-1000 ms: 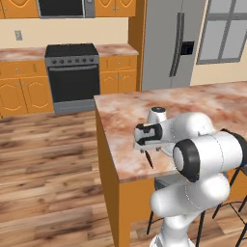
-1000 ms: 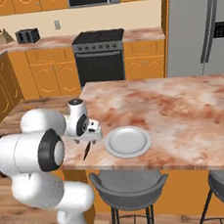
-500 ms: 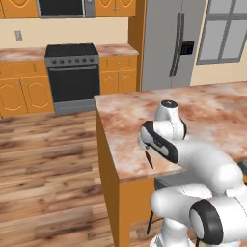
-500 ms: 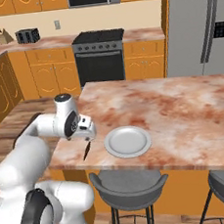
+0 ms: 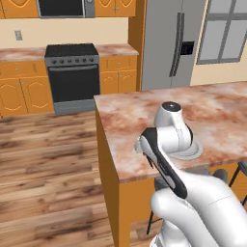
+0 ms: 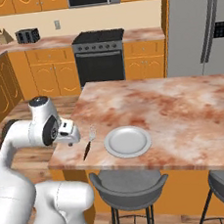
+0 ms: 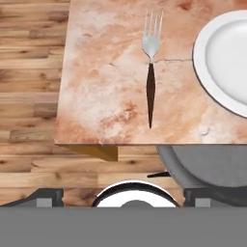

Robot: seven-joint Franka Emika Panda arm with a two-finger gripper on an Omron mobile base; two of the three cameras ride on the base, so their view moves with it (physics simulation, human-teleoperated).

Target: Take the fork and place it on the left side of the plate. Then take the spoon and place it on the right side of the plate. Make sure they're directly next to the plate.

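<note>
You have the fingers (image 6: 73, 136) spread and empty, just left of the fork (image 7: 151, 72), which lies on the worktop (image 7: 101, 82) left of the plate (image 7: 223, 62), handle toward you.

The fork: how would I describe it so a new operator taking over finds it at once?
Find the marble-topped island counter with the grey-white plate near its front edge. The fork lies flat on the counter just left of that plate, not touching it. Silver tines and a slim black handle set it apart.
</note>
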